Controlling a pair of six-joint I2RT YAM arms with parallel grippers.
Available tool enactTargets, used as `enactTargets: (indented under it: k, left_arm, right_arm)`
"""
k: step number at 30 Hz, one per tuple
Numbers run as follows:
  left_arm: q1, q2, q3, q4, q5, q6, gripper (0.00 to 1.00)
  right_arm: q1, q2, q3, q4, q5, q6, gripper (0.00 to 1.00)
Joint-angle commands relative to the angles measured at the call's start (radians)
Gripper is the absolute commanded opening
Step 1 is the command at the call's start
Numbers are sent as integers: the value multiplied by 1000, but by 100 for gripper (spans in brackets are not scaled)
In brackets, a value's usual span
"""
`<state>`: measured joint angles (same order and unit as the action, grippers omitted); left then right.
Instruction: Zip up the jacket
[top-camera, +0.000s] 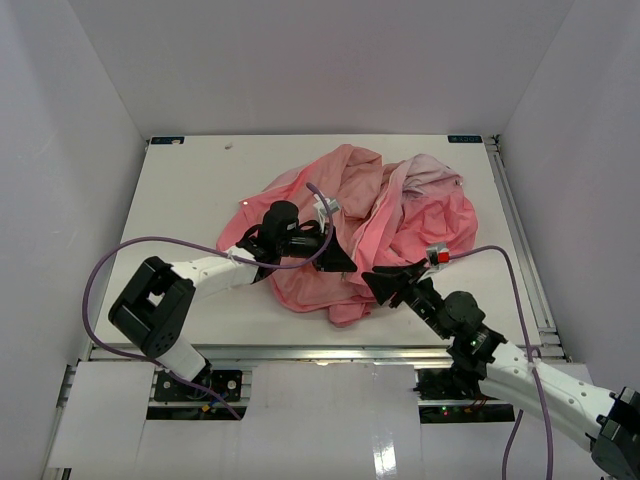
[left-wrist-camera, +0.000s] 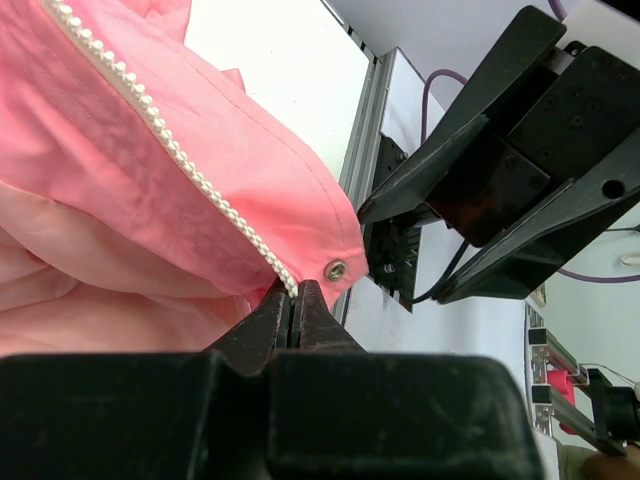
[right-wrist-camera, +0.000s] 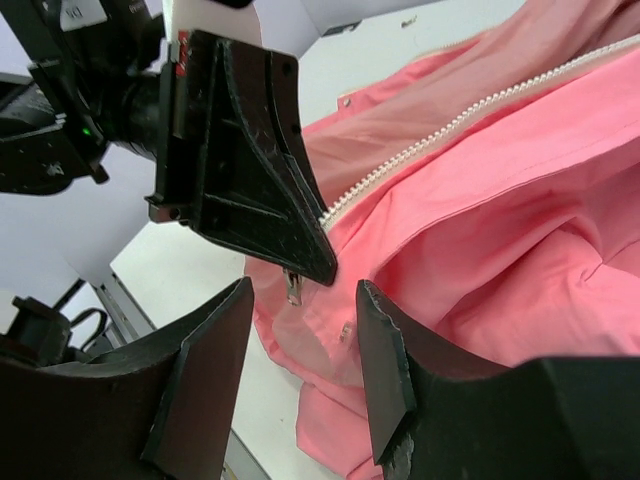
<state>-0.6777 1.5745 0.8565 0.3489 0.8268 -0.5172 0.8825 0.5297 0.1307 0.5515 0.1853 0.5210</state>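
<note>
The salmon-pink jacket lies crumpled on the table. My left gripper is shut on its zipper edge: in the left wrist view the jaws pinch the end of the white zipper teeth, beside a snap stud. My right gripper is open, facing the left one a short way off. In the right wrist view its fingers stand apart. A small metal zipper pull hangs between them, under the left gripper's tip. The teeth run up to the right.
The white table carries the jacket, with its near edge rail just below the grippers. White walls enclose the table on three sides. A purple cable loops from the left arm and another from the right.
</note>
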Motion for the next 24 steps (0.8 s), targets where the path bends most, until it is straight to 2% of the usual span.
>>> enactTargets:
  k: [1,7,15,24]
  left_arm:
    - [-3,-51,-19,50,3,-4,0]
    - [-3,-53,-16,49,1,-7,0]
    - [-3,-84,-57,145,42,-47,0]
    - [-3,-96,-77,182,56,-49,0]
  right_arm:
    - [-4,-46,-2,-5,45,12,51]
    - [-5,-23,2,27,9,7,50]
    - [-5,164,5,117,-22,20,50]
    - [-5,252,0,235,-92,1,51]
